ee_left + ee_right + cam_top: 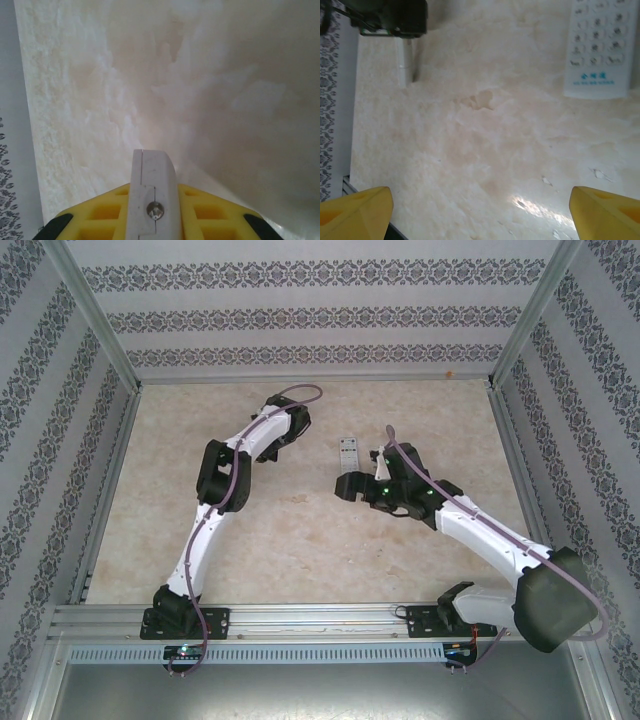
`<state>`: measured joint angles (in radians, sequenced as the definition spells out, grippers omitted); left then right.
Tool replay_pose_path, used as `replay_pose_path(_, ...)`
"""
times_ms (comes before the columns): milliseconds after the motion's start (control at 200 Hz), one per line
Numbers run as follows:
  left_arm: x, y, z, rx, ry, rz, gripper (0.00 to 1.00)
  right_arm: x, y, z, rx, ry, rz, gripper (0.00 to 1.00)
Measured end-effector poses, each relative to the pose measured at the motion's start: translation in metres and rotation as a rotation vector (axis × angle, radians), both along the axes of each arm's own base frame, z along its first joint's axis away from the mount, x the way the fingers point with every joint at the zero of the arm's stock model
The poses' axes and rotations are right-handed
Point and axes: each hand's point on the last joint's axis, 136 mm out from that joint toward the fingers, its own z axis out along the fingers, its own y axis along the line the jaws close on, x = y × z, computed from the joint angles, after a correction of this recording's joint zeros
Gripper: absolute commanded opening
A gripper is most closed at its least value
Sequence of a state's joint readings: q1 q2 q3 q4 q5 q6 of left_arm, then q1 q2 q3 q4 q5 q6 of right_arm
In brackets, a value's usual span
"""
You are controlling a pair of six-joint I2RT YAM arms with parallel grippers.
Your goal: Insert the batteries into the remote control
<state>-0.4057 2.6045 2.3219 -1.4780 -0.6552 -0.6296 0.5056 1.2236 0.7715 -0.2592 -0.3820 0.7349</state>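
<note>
Fingertips on my right gripper are sitting wide apart with nothing between them, hovering over bare table. Just ahead of them the remote control is lying flat, buttons facing up, not touching either tip. Over on the other side, my left gripper is pinching its yellow fingers onto a narrow white piece with a screw in it, and I'm not managing to tell what that piece is. It's hanging well apart from the remote control, off to its left. I'm reading this as the opening stretch: no batteries are going in yet, and with the keys up I'm guessing the compartment is underneath. Next I'm needing a squared-up approach across the remote control's narrow sides, closing gently so it isn't skating on this smooth top
</note>
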Motion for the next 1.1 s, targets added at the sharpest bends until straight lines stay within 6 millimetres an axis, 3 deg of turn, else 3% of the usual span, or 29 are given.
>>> replay_pose_path(50, 0.002, -0.002, -0.001, -0.009, -0.003, -0.001, 0.45, -0.003, -0.004, -0.005, -0.008, 0.015, -0.007, 0.91)
replay_pose_path(155, 0.002, -0.006, -0.004, -0.043, -0.003, 0.009, 0.49, -0.006, -0.015, -0.007, -0.009, 0.023, -0.029, 0.92)
replay_pose_path(290, 0.002, -0.016, -0.008, -0.116, -0.004, 0.021, 0.55, -0.001, -0.037, 0.004, 0.003, 0.003, -0.092, 0.92)
replay_pose_path(380, 0.004, -0.027, 0.000, -0.200, -0.033, 0.021, 0.67, 0.005, -0.056, 0.011, 0.003, -0.020, -0.141, 0.94)
replay_pose_path(475, -0.001, -0.038, 0.031, -0.323, -0.112, 0.005, 0.80, 0.015, -0.089, 0.015, -0.028, -0.050, -0.228, 0.98)
replay_pose_path(575, -0.013, -0.046, 0.090, -0.482, -0.284, -0.055, 0.94, 0.029, -0.140, 0.012, -0.131, -0.092, -0.373, 0.98)
replay_pose_path(684, -0.049, -0.038, 0.162, -0.638, -0.570, -0.159, 1.00, 0.041, -0.189, 0.001, -0.298, -0.163, -0.493, 0.98)
replay_pose_path(769, -0.079, -0.022, 0.192, -0.687, -0.802, -0.241, 1.00, 0.045, -0.211, -0.016, -0.438, -0.231, -0.516, 0.98)
replay_pose_path(844, -0.106, -0.004, 0.184, -0.668, -0.925, -0.286, 1.00, 0.049, -0.227, -0.036, -0.553, -0.264, -0.522, 0.98)
replay_pose_path(929, -0.134, 0.020, 0.154, -0.601, -0.994, -0.319, 1.00, 0.065, -0.237, -0.060, -0.642, -0.280, -0.505, 0.98)
replay_pose_path(1014, -0.157, 0.045, 0.117, -0.503, -1.007, -0.330, 1.00, 0.088, -0.235, -0.077, -0.697, -0.331, -0.447, 0.98)
replay_pose_path(1104, -0.170, 0.072, 0.101, -0.406, -1.050, -0.319, 1.00, 0.108, -0.222, -0.085, -0.745, -0.415, -0.378, 0.98)
